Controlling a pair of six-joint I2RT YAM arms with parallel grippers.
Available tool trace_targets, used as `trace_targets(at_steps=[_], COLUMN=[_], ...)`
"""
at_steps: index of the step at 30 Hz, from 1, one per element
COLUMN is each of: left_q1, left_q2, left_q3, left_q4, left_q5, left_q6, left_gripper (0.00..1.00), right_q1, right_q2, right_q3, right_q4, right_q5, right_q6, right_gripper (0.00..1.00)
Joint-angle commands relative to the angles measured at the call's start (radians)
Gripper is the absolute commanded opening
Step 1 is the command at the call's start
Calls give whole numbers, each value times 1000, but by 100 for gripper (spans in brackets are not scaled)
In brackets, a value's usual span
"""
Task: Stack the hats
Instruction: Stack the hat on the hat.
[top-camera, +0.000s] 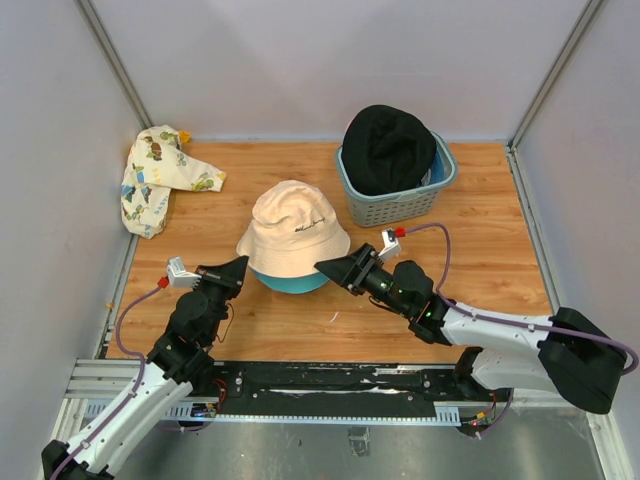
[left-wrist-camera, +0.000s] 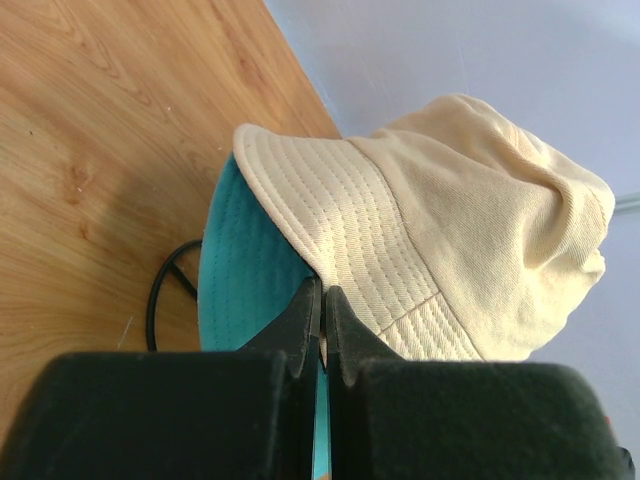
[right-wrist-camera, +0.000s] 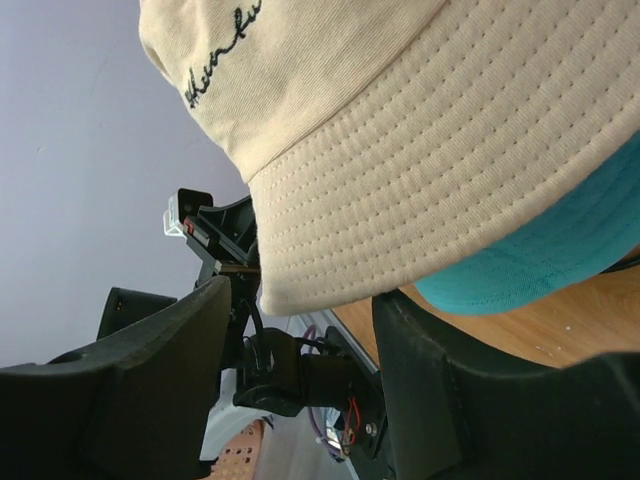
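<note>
L gripper: jaws shut, tips at the seam where cream hat brim overlaps teal hat. A thin teal strip shows betw. the fingers, but it looks pinched on the cream brim. R gripper: jaws wide, cream brim edge hanging betw. them, no contact seen.

Location: cream hat sits crown-up on teal hat, mid table, betw. the two grippers. Black hat is in the basket, back R. Printed cloth is back L by the wall; can't tell if it's a hat.

Step in hand (judgement): squaring cream over teal. Teal pokes out at the front, so the pair looks off-centre.
- R should close on the cream brim only, w/o catching the teal under it.
- L acts as anchor on the cream brim.
- Shift cream low and sideways, not up, else the crown may buckle or teal may drag along.
- Brims are floppy, so expect sag; let go slowly.

Views:
- Top: layout, both arms, basket, offset of the pair. Jaw gaps too small to read there.
- L wrist: teal sliver behind the jaws, plus a dark loop on the table by the teal brim, id unclear.
- R wrist: clearance either side of the cream brim, and the script on the cream crown shown large.
</note>
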Motion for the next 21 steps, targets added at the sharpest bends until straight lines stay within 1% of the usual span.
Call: trace_targets(at_steps=[1, 6, 9, 14, 21], left_q1=[5, 6, 5, 6, 5], left_q2=[7, -1, -2, -2, 17], left_q3=[14, 15, 13, 8, 5], left_q4=[2, -11, -15, -26, -59], left_q5=[-13, -15, -17, -18, -19], left_q6=[29, 34, 31, 18, -10], left_gripper=[0, 1, 0, 1, 0], right_q1=[-8, -8, -9, -8, -9], right_q2=[46, 69, 60, 31, 97], right_q3=[26, 16, -4, -43, -74], right_q4=[112, 121, 116, 67, 96], right_q5=[-9, -3, 2, 14, -5], right_q6=[18, 17, 16, 13, 22], right_gripper=[52, 19, 7, 1, 1])
